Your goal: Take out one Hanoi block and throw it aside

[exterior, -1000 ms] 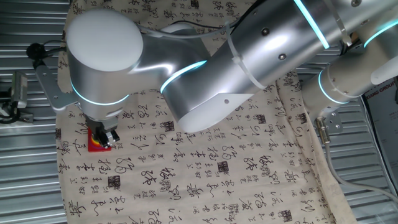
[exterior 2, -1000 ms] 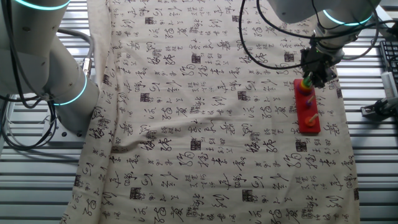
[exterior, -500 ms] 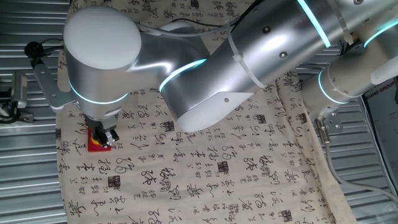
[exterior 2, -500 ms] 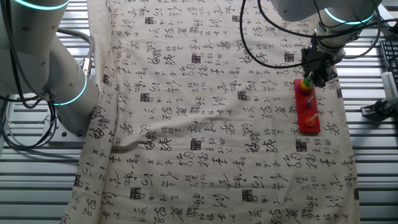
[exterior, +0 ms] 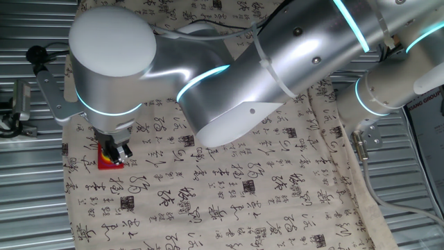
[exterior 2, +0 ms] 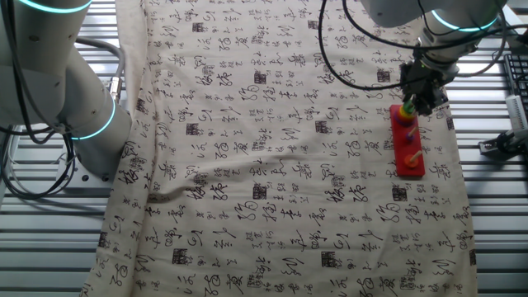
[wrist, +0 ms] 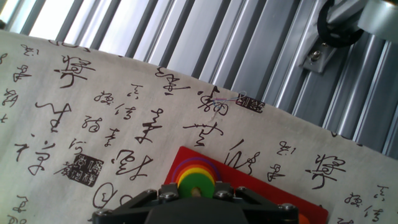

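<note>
Gripper (exterior 2: 410, 105) sits low over the far end of the red base (exterior 2: 408, 147), at about 2 o'clock in the other fixed view, near the right edge of the cloth (exterior 2: 272, 165). In the hand view the gripper body fills the bottom edge and a stack of discs (wrist: 194, 176) stands on the base (wrist: 249, 171) just above it. The stack reads from the outside in as purple, red, orange, yellow and green, with a peg tip (wrist: 198, 183) in the middle. The green block (wrist: 181, 173) shows as a full disc at the top of that stack, threaded on the peg on the base. The jaws are open fairly narrow; whether they are touching any disc, I cannot tell.

In the one fixed view the arm covers most of the scene. The gripper (exterior: 118, 151) shows at about 9 o'clock with a corner of the base (exterior: 105, 162) under it. The cloth, printed with black calligraphy and seals, drapes over a ribbed metal surface (exterior 2: 503, 247).
</note>
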Controlling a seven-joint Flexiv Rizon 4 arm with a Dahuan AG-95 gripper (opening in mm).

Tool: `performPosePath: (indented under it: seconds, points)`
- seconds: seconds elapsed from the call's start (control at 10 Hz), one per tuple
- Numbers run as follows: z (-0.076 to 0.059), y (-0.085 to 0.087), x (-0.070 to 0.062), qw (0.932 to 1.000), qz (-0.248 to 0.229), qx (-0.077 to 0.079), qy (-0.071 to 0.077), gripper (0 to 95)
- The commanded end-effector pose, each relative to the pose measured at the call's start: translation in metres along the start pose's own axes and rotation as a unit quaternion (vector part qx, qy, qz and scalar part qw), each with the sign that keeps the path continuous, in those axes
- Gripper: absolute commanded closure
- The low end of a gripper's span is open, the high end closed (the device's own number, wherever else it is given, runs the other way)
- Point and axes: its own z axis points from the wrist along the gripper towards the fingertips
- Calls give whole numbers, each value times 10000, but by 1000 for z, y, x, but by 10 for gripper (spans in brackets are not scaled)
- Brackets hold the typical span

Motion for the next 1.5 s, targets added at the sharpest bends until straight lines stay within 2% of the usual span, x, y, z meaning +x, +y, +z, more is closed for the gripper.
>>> performPosePath:
  seconds: [0.1,1.5]
  points:
    - [0,0,-1,10000,10,-6,11,950]
    - [-10,0,-1,10000,12,-34,83,950]
